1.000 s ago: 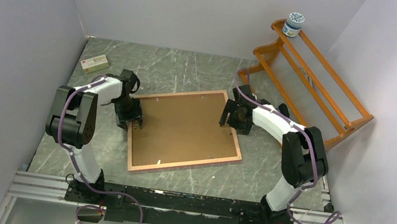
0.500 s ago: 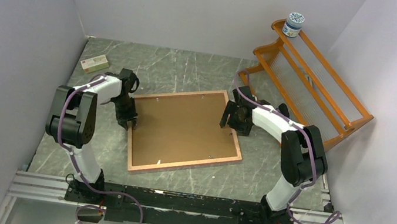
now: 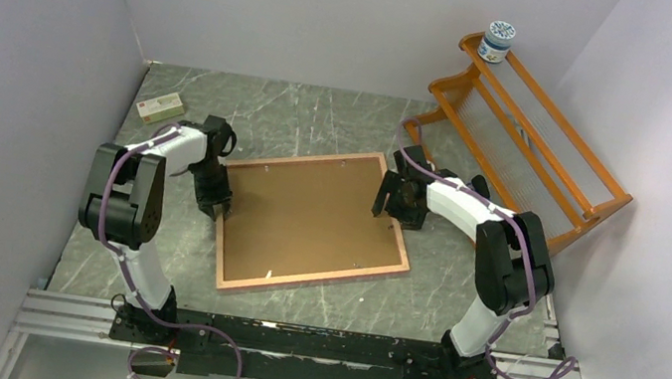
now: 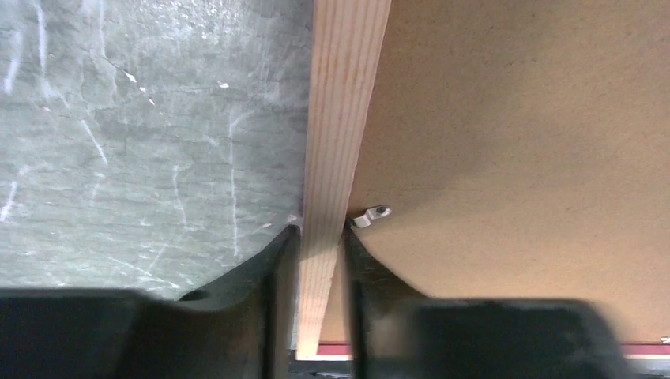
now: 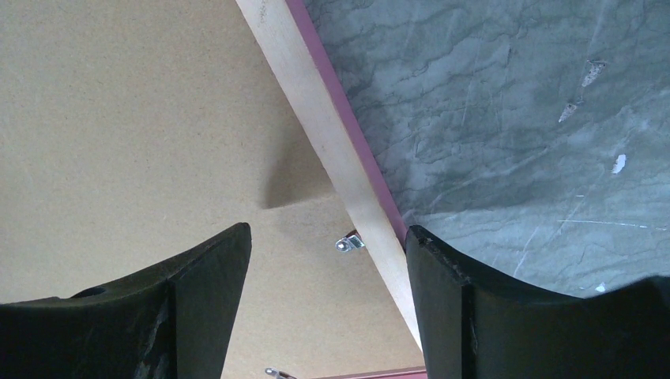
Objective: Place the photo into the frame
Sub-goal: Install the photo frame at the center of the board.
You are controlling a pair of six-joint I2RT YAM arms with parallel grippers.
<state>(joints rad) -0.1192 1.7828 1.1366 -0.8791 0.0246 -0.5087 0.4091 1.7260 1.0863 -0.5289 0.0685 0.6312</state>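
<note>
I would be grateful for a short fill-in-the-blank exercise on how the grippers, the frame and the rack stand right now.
1. The left gripper is ___ on the wooden rail of the frame.
2. The right gripper is ___, its jaws straddling the opposite rail.
3. The frame lies flat with its brown backing board facing ___.
4. A jar stands on top of the ___ rack.

Missing words: shut; open; up; orange.

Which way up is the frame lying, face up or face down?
Face down, flat on the table: the frame shows its brown backing board on top, a small metal tab at the rim.
</note>
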